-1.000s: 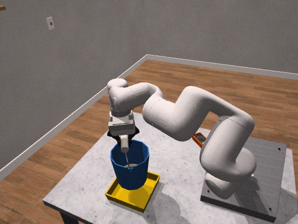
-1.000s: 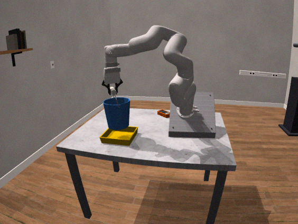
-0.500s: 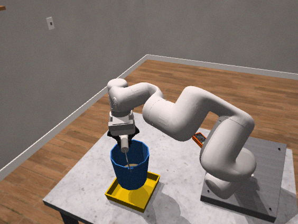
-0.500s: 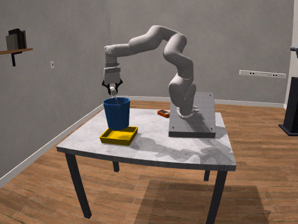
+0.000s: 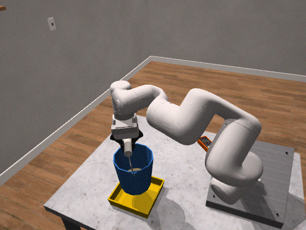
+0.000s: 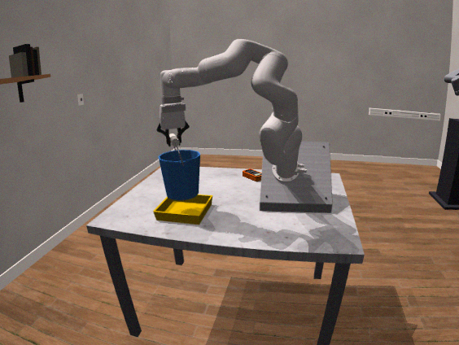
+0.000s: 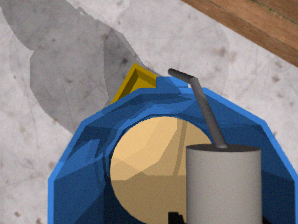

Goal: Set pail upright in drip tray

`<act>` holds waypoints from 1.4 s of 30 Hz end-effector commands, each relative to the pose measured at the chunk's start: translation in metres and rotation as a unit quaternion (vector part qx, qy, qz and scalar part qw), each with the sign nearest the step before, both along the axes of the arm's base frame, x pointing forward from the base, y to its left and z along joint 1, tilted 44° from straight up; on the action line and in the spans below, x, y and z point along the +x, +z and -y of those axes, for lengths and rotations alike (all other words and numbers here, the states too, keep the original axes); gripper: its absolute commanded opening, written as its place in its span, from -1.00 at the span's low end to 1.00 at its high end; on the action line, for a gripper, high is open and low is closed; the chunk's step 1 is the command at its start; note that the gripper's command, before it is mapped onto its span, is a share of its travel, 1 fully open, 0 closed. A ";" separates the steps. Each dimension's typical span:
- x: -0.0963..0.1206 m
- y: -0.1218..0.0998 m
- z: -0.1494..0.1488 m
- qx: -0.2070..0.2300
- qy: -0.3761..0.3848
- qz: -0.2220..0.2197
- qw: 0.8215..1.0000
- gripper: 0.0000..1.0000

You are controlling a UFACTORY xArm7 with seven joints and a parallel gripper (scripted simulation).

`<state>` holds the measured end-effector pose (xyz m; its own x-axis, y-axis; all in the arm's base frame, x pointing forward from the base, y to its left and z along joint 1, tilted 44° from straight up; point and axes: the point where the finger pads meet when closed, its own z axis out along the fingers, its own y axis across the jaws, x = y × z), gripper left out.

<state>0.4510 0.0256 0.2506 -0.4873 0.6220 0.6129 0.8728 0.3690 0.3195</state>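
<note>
A blue pail with a tan inner floor hangs upright by its thin wire handle. My gripper is shut on the white grip of that handle, right above the pail's mouth. The pail's base hangs clear above the middle of the yellow drip tray. In the exterior view the pail hangs over the tray under the gripper. The wrist view shows the pail, the grip and one tray corner.
An orange device lies on the table behind the pail, near the arm's grey base plate. The table's left edge is close to the tray.
</note>
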 end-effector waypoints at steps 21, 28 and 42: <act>0.001 0.001 0.001 -0.001 -0.002 0.002 1.000 -1.00; 0.001 -0.001 0.000 -0.001 -0.002 0.002 1.000 -1.00; 0.001 -0.006 -0.005 -0.001 -0.002 0.002 1.000 -1.00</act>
<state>0.4505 0.0312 0.2446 -0.4873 0.6219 0.6130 0.8728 0.3691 0.3194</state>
